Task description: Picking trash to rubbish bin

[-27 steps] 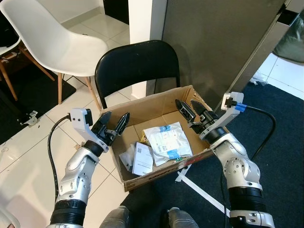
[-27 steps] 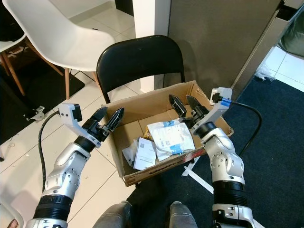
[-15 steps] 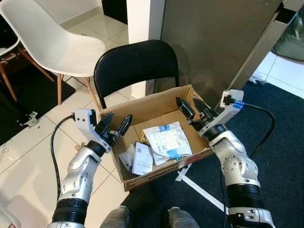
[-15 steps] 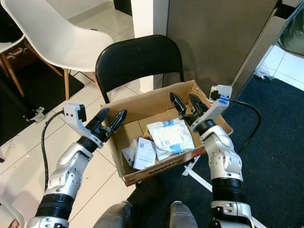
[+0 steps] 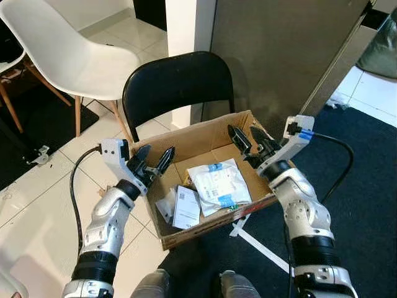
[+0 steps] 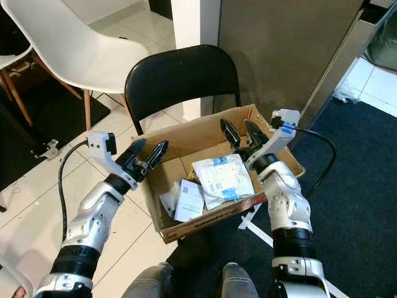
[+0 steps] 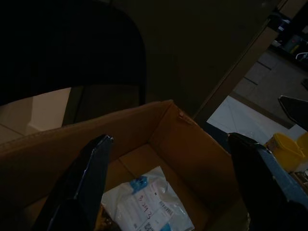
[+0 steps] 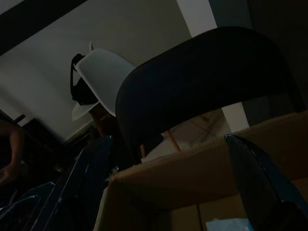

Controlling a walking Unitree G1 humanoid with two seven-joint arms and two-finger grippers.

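Note:
An open cardboard box point(image 5: 208, 227) stands in front of a black chair's backrest point(image 5: 177, 84). Inside lie a white plastic mailer with blue marks point(image 5: 221, 184), a white printed card point(image 5: 186, 208) and a crumpled white scrap point(image 5: 164, 205). My left gripper point(image 5: 155, 158) is open at the box's left rim, fingers aimed into the box. My right gripper point(image 5: 249, 140) is open above the box's back right corner. The left wrist view looks between its open fingers point(image 7: 84, 185) at the mailer point(image 7: 147, 207) on the box floor. The right wrist view faces the chair back point(image 8: 207, 82) across the box rim point(image 8: 192, 178).
A white shell chair point(image 5: 68, 56) stands at the back left on pale tiles. A tall grey cabinet point(image 5: 285, 56) rises behind the box. Dark blue carpet point(image 5: 366, 186) with a white tape strip point(image 5: 260, 248) lies to the right. My feet point(image 5: 155, 287) are just before the box.
My left gripper has crept a little closer to the box's left rim. The right gripper shifted slightly left over the back corner. Both stay open.

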